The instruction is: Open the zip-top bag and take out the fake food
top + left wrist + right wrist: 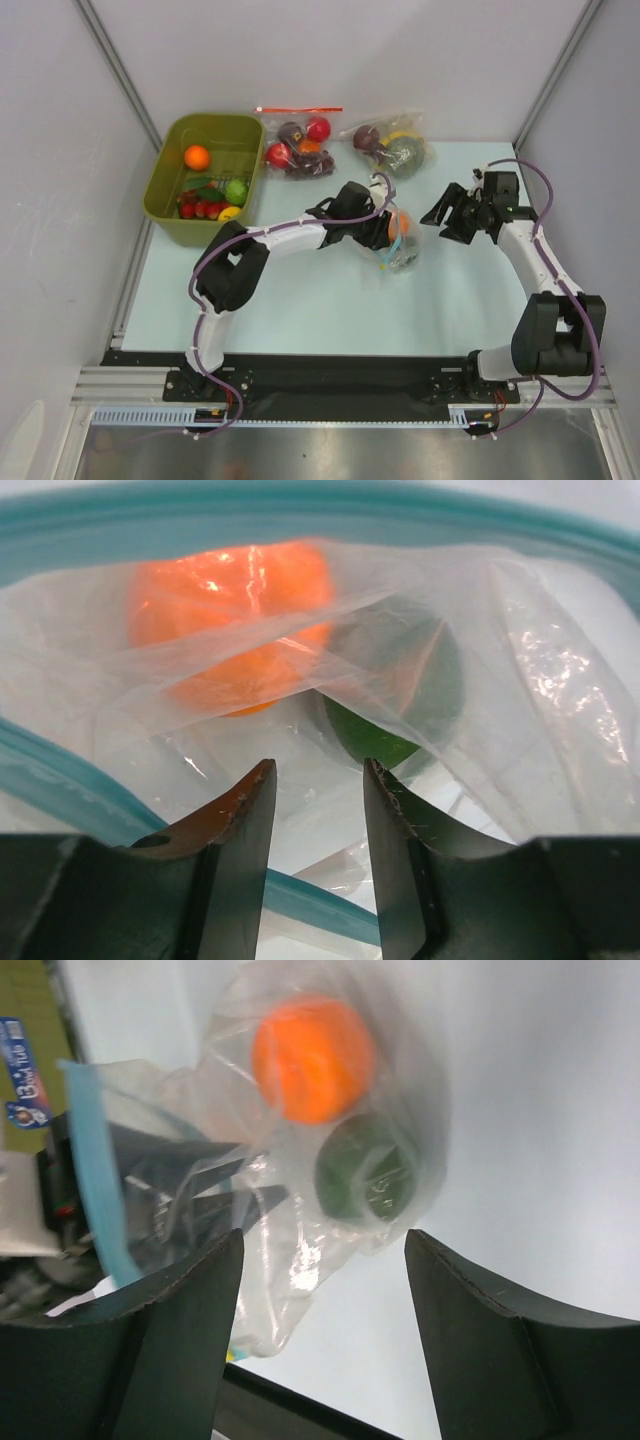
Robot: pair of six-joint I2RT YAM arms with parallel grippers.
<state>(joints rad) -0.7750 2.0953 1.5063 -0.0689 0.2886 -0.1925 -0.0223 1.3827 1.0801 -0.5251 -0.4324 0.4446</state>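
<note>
Clear crinkly blue-zipped bag (560, 670) open, my left gripper (318, 768) parted, empty, in its mouth, right gripper (322, 1238) wide, empty; next I'd pinch the glossy orange plastic fruit (235, 610).

light: bright, even | glare: orange fruit (235, 620) | right wrist: perhaps blurred

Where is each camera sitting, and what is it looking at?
Top camera: above and behind the arms, looking down at the pale table; both arms show, the left hand at the clear crinkly bag with a light-blue zip strip.
Left wrist camera: on the left arm, peering into the bag's mouth; its two dark fingers show.
Right wrist camera: on the right arm, facing the bag's outside; the open right hand shows.
Shared: both wrist views see the glossy orange plastic fruit and the dark green plastic fruit.
</note>
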